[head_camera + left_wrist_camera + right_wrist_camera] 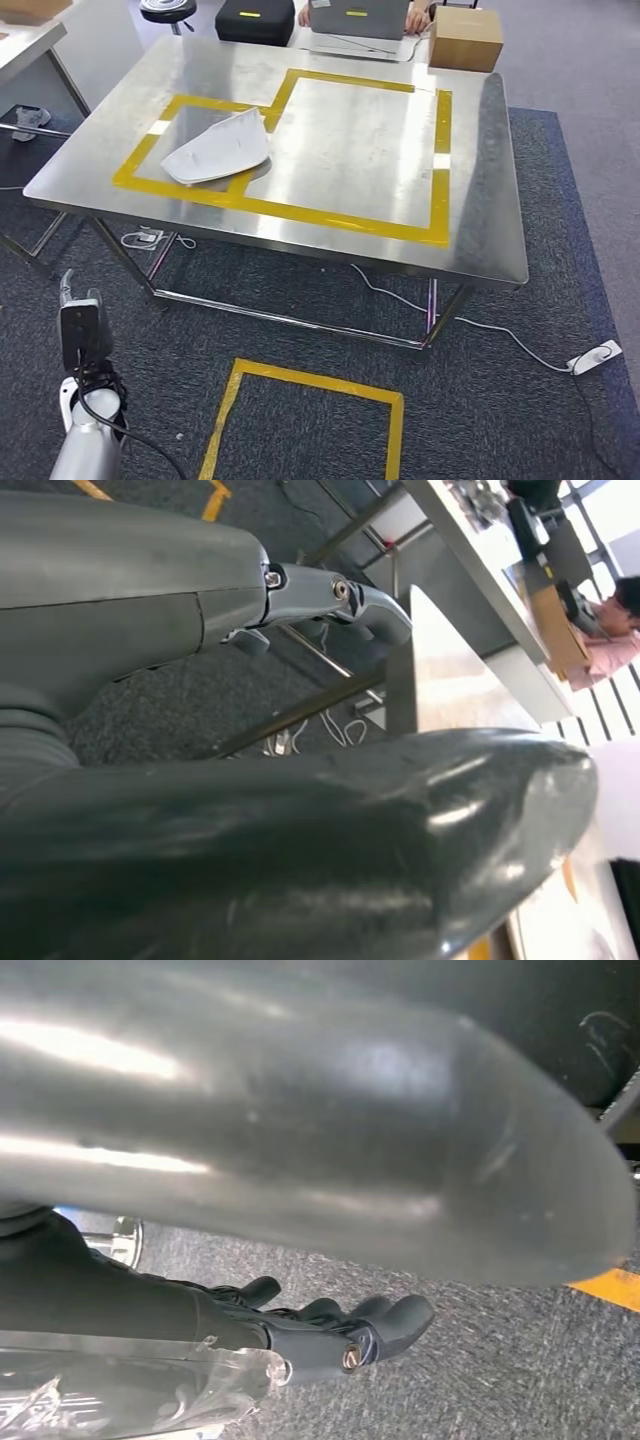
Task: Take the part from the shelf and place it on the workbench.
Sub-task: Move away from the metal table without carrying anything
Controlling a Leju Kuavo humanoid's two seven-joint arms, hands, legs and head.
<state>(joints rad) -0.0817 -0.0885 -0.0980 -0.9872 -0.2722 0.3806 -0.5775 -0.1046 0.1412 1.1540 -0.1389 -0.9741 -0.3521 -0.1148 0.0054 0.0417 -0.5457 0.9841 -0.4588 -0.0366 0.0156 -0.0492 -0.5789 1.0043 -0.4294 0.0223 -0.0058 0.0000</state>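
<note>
Part (219, 148): one, white, thin curved shell, lying on the surface (483, 200) toward its front-left corner, across the yellow tape outline (440, 170). Judged light, fairly stiff, smooth; best taken at an edge. Left hand (332, 595): holds nothing, fingers apart. Right hand (355, 1330): likewise holds nothing, fingers loosely extended. Cardboard box (464, 38): one, far-right corner.

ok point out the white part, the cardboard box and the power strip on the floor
white part (219, 150), head view, middle of its upper face
cardboard box (464, 40), head view, its front face
power strip (596, 356), head view, middle of its white body
</note>
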